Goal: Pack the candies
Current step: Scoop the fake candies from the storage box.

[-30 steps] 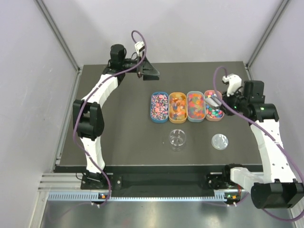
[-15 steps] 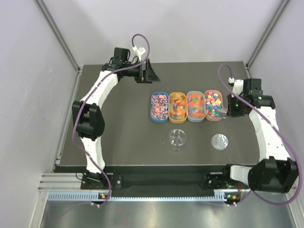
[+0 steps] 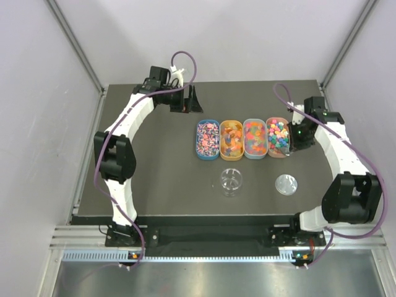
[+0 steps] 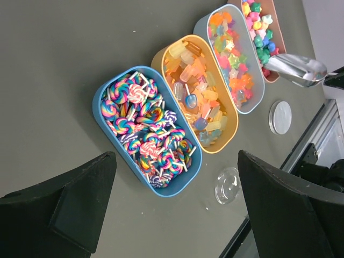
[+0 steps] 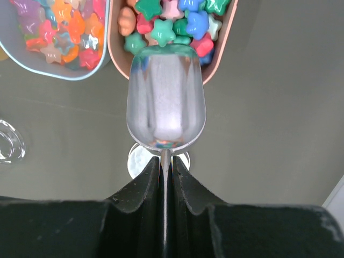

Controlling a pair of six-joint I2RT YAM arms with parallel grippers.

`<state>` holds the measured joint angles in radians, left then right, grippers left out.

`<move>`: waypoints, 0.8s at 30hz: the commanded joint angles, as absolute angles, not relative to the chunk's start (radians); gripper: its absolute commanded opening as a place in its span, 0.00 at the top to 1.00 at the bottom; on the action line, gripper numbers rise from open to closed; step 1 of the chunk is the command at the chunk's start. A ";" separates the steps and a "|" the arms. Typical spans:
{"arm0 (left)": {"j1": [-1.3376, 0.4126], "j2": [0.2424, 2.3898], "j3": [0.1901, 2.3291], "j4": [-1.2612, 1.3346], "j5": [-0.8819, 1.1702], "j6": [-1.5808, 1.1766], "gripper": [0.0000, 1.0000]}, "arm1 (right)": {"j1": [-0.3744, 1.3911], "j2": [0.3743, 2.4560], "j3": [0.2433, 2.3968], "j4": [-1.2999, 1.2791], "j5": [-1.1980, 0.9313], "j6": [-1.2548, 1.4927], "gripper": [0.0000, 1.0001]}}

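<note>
Right wrist view: the empty scoop (image 5: 165,102) is pinched by the right pincer (image 5: 165,161) at the candies (image 5: 161,32). Scooping is judged in hand, and a forward dig is needed. The left pincer (image 3: 190,100) is spread.

Dark table (image 3: 161,179), four trays (image 3: 197,140), jar (image 3: 232,180), lid (image 3: 286,184)

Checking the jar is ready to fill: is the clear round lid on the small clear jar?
No, the clear round lid lies on the table, apart from the open small clear jar.
</note>
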<state>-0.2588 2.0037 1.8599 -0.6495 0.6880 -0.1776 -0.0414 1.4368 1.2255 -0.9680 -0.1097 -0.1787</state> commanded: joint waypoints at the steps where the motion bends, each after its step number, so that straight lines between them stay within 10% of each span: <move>1: -0.264 1.937 1.848 -0.629 0.669 -0.161 0.02 | -0.023 1.463 1.296 -0.950 -0.083 -0.166 1.00; 24: -0.264 1.937 1.868 -0.627 0.649 -0.158 0.01 | -0.008 1.465 1.132 -0.890 -0.095 -0.091 1.00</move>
<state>-0.2615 2.0029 1.8435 -0.6460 0.6579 -0.1780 -0.0216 1.4719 1.1439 -0.8955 -0.0795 -0.1211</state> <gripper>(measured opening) 0.985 0.120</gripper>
